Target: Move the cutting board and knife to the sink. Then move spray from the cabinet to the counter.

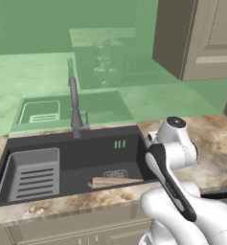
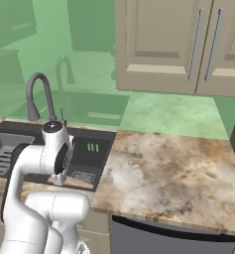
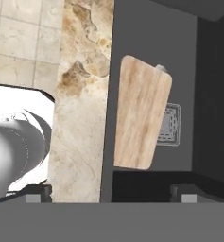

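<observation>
- Wooden cutting board (image 3: 142, 113) already lies in the dark sink (image 1: 86, 153), partly over the drain.
- It looks stiff, flat and light; a long edge seems the best hold.
- Fingers (image 3: 183, 193) stand wide apart, empty, above the marbled worktop (image 2: 173, 168).

A home kitchen, rendered. A marbled stone counter (image 2: 173, 168) runs over beige drawer fronts, with a dark sink (image 1: 86, 158) set into it, a tall grey faucet (image 1: 74, 103) behind and a ribbed rack (image 1: 33, 174) inside. Beige wall cabinets (image 2: 178, 44) with silver bar handles hang above. Below the hand, a cutting board (image 3: 142, 118) lies in the basin.
</observation>
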You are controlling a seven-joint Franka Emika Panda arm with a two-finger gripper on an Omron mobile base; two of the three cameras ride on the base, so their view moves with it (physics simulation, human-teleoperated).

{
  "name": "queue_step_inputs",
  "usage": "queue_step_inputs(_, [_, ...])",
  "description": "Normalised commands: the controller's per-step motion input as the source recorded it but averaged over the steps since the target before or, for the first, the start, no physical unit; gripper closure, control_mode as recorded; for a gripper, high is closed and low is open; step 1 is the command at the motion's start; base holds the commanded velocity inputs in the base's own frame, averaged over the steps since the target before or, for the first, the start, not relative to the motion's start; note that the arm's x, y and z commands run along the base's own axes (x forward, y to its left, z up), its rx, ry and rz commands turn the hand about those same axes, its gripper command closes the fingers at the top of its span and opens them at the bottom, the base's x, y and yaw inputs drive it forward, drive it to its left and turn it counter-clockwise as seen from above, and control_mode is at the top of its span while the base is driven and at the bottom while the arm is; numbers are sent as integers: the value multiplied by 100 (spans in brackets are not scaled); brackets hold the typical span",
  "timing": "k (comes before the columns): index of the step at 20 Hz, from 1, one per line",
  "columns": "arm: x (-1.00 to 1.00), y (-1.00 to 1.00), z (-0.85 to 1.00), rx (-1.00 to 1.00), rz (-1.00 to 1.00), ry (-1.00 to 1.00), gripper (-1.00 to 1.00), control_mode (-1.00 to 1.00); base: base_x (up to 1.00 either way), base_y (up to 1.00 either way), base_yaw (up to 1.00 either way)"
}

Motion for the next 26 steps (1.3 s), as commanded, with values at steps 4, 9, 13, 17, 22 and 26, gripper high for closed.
queue_step_inputs(4, [-59, -5, 0, 0, -2, -2, -100, 100, -21, 0, 0])
queue_step_inputs(9, [0, 0, 0, 0, 0, 0, -100, 100, -85, 9, -2])
queue_step_inputs(13, [0, 0, 0, 0, 0, 0, -100, 100, -86, 17, -2])
queue_step_inputs(17, [0, 0, 0, 0, 0, 0, -100, 100, -81, 31, -2])
queue_step_inputs(22, [0, 0, 0, 0, 0, 0, -100, 100, -66, 47, 0])
queue_step_inputs(26, [0, 0, 0, 0, 0, 0, -100, 100, -45, 68, 0])
